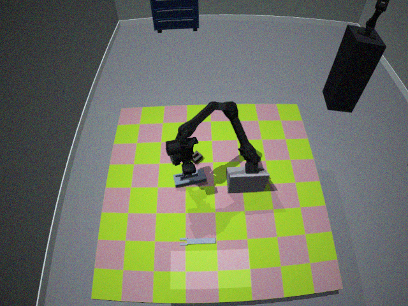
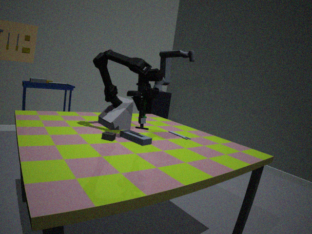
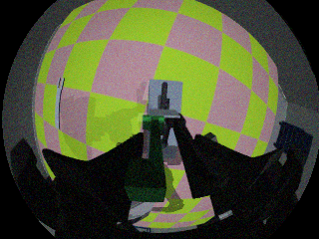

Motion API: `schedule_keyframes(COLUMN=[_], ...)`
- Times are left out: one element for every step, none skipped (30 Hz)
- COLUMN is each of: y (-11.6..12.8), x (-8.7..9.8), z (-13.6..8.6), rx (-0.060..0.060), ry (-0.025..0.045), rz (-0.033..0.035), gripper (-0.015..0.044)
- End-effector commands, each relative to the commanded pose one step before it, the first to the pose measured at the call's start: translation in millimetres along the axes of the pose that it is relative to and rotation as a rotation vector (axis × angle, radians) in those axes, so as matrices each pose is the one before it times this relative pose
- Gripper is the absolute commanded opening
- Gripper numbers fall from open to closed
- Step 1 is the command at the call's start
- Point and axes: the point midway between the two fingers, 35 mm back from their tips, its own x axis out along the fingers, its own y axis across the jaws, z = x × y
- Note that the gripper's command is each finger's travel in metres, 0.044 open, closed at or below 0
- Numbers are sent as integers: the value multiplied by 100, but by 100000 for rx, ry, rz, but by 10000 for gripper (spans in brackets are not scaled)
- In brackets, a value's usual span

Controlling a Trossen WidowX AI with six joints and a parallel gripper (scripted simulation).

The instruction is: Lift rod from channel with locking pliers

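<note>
pink and lime squares cover the 1 table [image 1: 263,224] [image 2: 151,191] [image 3: 194,35]. nearest in the exterior view are 2 low pieces: 1 blue-grey channel block [image 1: 179,184] [image 2: 146,141] [image 3: 175,90] with a long slot, and 1 small dark block [image 1: 197,157] [image 2: 108,136] just beside it.

above the channel block hangs 1 rod [image 1: 189,176] [image 2: 142,127] [image 3: 164,95], lying crosswise under the tool, its long axis close to level and running roughly along the slot. it is dark, slim and straight. 1 pair of locking pliers [image 2: 143,120] [image 3: 152,164], grey at the head with green below the fingers, points down and has the rod at its tip.

the gripper [image 1: 187,161] [image 2: 142,110] [image 3: 169,138] is closed partway around the pliers. behind are 1 sloped grey base [image 1: 248,184] [image 2: 127,110] and 1 pale forked strip [image 1: 201,241] [image 2: 179,135] [image 3: 59,105], flat on the table.

farther off stand 1 dark pedestal [image 1: 352,72] [image 2: 162,104] with a second arm, and 1 blue bench [image 2: 48,86].
</note>
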Motion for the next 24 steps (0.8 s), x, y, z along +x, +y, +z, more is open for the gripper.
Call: schedule_keyframes(y=[-137, -19, -19, -19, -19, -19, -19, -19, -20, -20, -20, -20, -20, -20, -20, -21, -21, -21, -21, -21, -21, -22, -22, -22], x=[-773, -82, -82, -82, -82, -82, -82, -82, -82, -82, -83, -83, -83, -83, -83, -83, -83, -83, -83, -83, -83, -83, -83, -83], z=[292, 48, 48, 48, 48, 49, 49, 49, 49, 49, 49, 49, 50, 50, 50, 50, 50, 50, 50, 51, 51, 51, 51, 51], rx=[6, 6, 7, 7, 7, 7, 7, 7, 7, 7, 7, 8, 8, 8, 8, 8, 8, 8, 9, 9, 9, 9, 9, 9], ry=[-3290, -469, -469, -469, -469, -469, -469, -468, -468, -468, -468, -468, -468, -467, -467, -467, -467, -467, -467, -466, -466, -466, -466, -466], rz=[-262, 5, 4, 3, 3, 2, 1, 1, 0, 0, -1, -2, -2, -3, -3, -4, -5, -5, -6, -6, -7, -8, -8, -9], gripper=[105, 105, 105, 105, 105, 105, 105, 105, 105, 105, 105, 105, 105, 105, 105, 105, 105, 105, 105, 105, 105, 105, 105, 105])
